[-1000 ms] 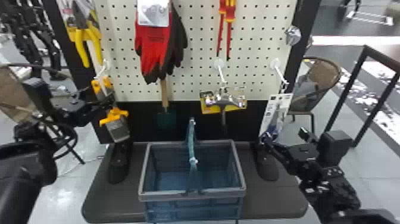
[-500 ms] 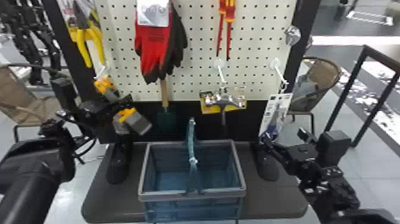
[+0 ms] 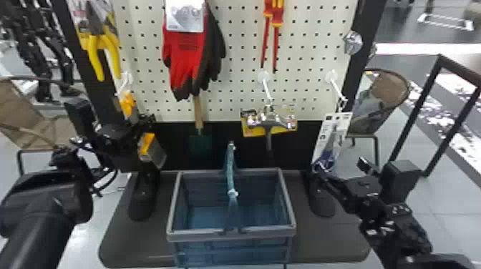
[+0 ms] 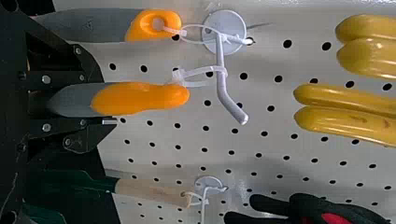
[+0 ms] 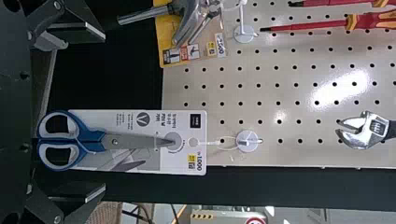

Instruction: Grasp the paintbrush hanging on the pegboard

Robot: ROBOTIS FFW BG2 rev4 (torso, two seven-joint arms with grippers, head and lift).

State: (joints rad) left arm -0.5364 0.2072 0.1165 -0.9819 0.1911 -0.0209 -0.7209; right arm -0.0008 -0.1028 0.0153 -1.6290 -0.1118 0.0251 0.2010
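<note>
The blue basket [image 3: 200, 234] stands nearest to me, on the dark table [image 3: 118, 247]. To the right of the basket, a little behind its back corner, the right gripper [image 5: 95, 112] waits with its two fingers spread wide and nothing between them. A pack of scissors [image 5: 79, 140] hangs farther behind it.

To the left of the basket, and higher than its rim, is the left gripper [image 4: 105, 100]. Its fingers press on both sides of the grey part of the paintbrush's handle, so I judge that it holds the brush firmly. The orange end of the handle points away from the fingers toward a white hook [image 4: 229, 93], up behind the basket's left side. A thin white tie [image 4: 198, 73] at the handle's end is looped around this hook, so the brush is not yet free. A second paintbrush [image 4: 154, 24] with the same handle hangs from the same hook, just beside the first. The pegboard [image 3: 236, 89] is farthest behind the basket.

I think the danger is at the tip of the hook, which is bent. If the arm pulls straight, the tie may catch there. Then the smooth handle could slide out of the fingers, or the hook could be pulled from its hole. The neighbour brush could also be dragged along and fall outside the basket.
</note>
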